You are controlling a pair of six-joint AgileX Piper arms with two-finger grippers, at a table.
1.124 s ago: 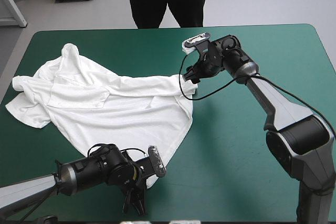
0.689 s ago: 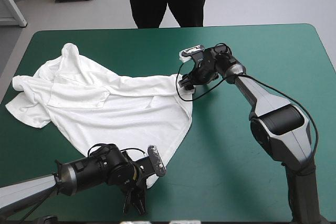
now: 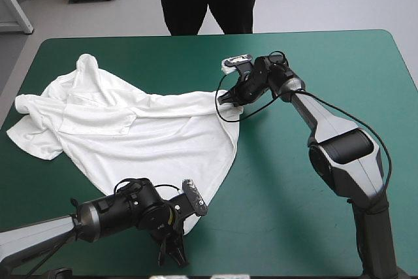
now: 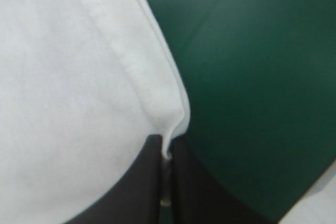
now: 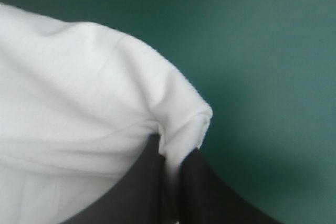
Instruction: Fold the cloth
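Observation:
The white T-shirt (image 3: 150,129) lies loosely spread and wrinkled over the left half of the table, sleeves toward the far left. My left gripper (image 3: 185,221) is at the shirt's near corner, close to the table's front edge, shut on the hem. In the left wrist view the hem of the T-shirt (image 4: 68,103) runs into the meeting fingers of the left gripper (image 4: 167,142). My right gripper (image 3: 226,99) is at the shirt's far right corner. Up close, that corner of the T-shirt (image 5: 79,87) is pinched in the shut right gripper (image 5: 170,150).
The teal-green cover (image 3: 307,181) stretches bare to the right of the shirt, under the right arm. The table's front edge lies just in front of the left gripper, and the shirt's left sleeve reaches near the table's left edge.
The right gripper has moved in to the shirt's far right corner and shut on it; earlier it stood open just beside the cloth. The left gripper keeps its hold, shifted slightly.

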